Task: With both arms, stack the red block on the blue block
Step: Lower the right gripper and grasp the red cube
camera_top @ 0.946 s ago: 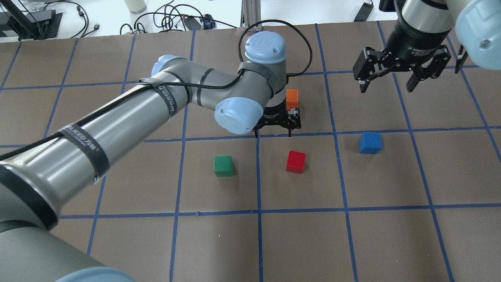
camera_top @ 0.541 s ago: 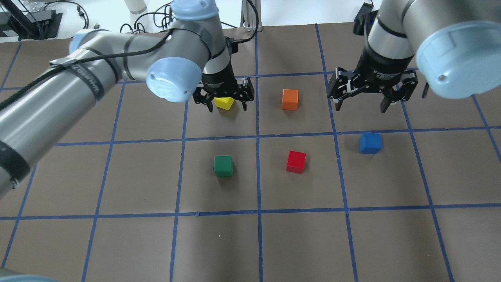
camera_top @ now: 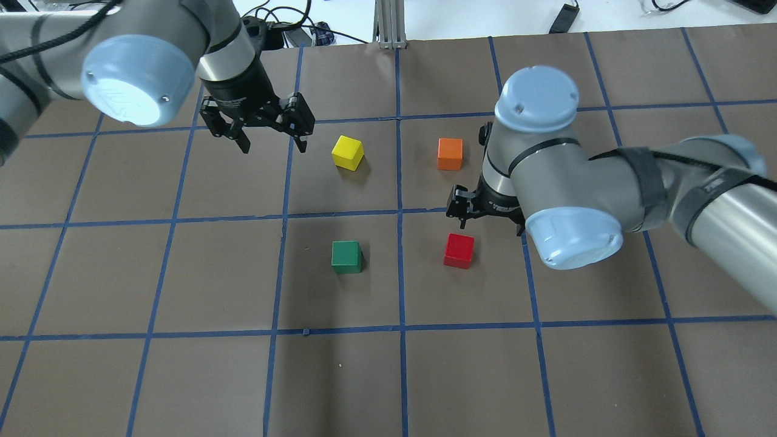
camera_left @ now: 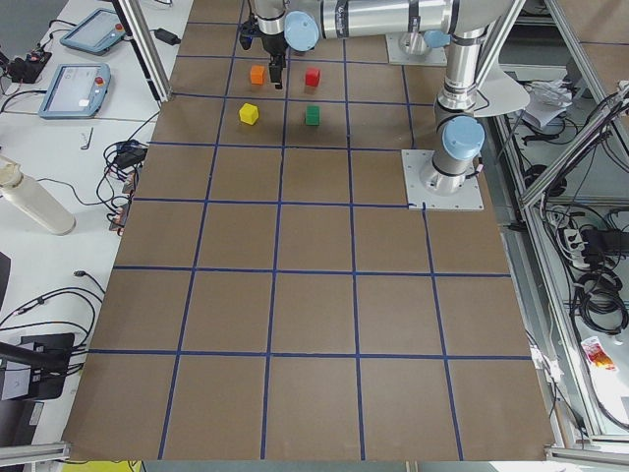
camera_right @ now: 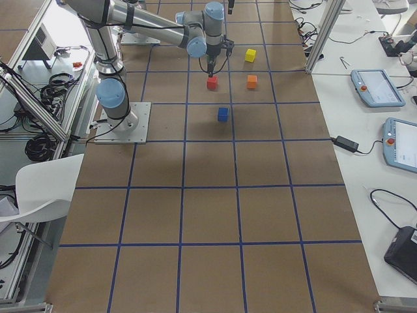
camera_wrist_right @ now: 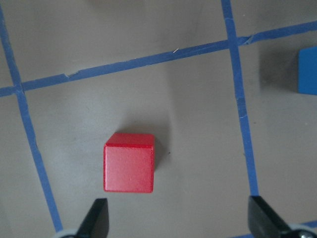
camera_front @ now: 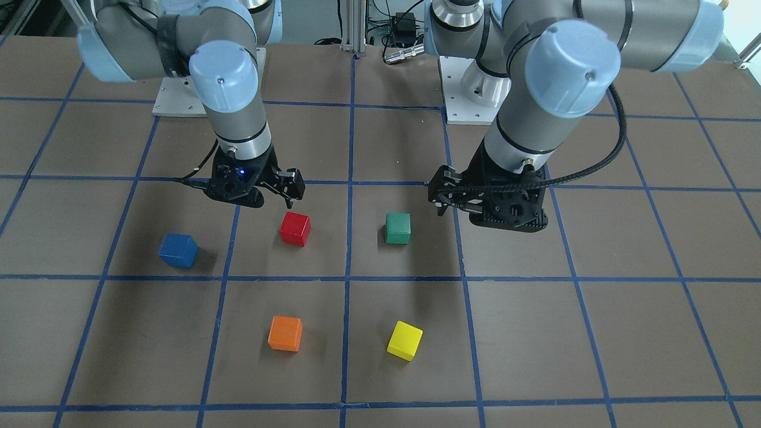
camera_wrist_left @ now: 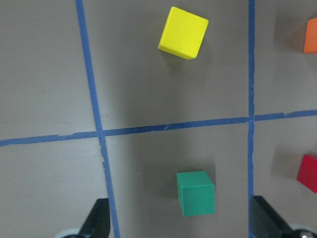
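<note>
Since half a second earlier, the right gripper (camera_wrist_right: 179, 223) had swung over to the red block (camera_wrist_right: 129, 166), fingers spread wide and holding nothing (the left gripper (camera_top: 273, 142), equally wide and empty, hung well off to that block's left). The cube sat flat, square to the fingers, below them and untouched. The blue block (camera_front: 178, 249) lay apart on its right.

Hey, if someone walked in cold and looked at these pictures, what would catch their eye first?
Five bright cubes dot the brown, blue-gridded table: the red block, blue block, green block, orange block and yellow block. The right gripper hangs open close above the red block, while the left gripper hangs open near the green block.
</note>
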Controlling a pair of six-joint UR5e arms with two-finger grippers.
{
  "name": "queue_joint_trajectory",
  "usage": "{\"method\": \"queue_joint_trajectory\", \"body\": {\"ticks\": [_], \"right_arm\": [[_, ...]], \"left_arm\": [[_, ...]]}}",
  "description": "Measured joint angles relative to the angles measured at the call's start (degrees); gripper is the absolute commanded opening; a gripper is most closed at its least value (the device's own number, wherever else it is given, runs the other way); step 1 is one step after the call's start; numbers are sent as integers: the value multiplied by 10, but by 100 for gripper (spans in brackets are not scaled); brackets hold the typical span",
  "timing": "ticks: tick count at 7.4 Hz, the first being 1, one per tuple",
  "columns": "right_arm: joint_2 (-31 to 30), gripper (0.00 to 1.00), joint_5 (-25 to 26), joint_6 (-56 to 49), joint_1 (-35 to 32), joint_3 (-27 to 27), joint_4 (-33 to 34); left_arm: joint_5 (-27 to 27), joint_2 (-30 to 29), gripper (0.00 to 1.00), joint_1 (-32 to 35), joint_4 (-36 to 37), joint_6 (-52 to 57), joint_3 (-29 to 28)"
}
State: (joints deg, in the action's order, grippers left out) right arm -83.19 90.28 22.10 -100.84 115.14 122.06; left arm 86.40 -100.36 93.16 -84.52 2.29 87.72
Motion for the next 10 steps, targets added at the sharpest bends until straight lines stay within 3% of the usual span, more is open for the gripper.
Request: {"method": "queue_joint_trajectory", "body": {"ticks": [1, 4, 8, 9, 10], "right_arm": [[17, 100, -2, 4, -2, 15, 36], [34, 100, -4, 23, -3, 22, 60], [80, 100, -4, 59, -38, 18, 120], [88, 95, -4, 59, -41, 18, 132], [93, 80, -4, 55, -42, 18, 137]], "left_arm": [[0, 20, 99, -9, -3, 14, 13], [19, 66, 100, -21, 2, 24, 51], [26, 74, 100, -23, 4, 24, 63], [27, 75, 100, -23, 3, 24, 64], [27, 75, 100, -23, 3, 25, 64]]}}
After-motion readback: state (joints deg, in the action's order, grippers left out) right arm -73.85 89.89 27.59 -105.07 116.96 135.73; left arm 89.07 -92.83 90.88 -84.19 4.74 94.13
